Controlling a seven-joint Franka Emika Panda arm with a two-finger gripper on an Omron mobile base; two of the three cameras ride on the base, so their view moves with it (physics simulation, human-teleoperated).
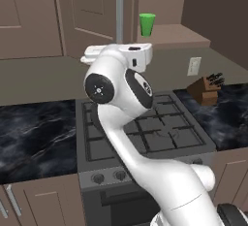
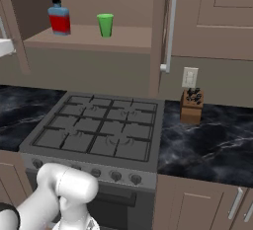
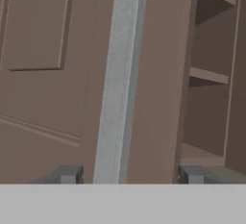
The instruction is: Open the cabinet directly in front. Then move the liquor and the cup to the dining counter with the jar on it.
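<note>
A simulated kitchen was shown from three cameras. In the left base view, the white arm rose from the lower right and reached up toward twelve o'clock, its hand at the silver bar handle of a swung-open door of the cabinet.

In the hand view, the gripper was seen with its two dark finger tips spread apart, one at seven o'clock and one at five o'clock. The handle ran upright between them, closer to the left tip, with a clear gap to the right tip. Whether the left tip touched the bar could not be told. Nothing was clamped. Past the door's edge, at three o'clock, bare shelves inside the cabinet were seen.

In the right base view, the cabinet stood open. On its lowest shelf, at eleven o'clock, the liquor stood upright, a pale blue bottle with a red label and black cap. The cup, bright green, stood upright just to its right, near it but apart. The other door with its handle was seen at one o'clock.

In the left base view the cup appeared at twelve o'clock on the same shelf.

Below the cabinet, a grey stove with black grates was set between black marble worktops. A wooden knife block stood on the right worktop, below a wall outlet.
</note>
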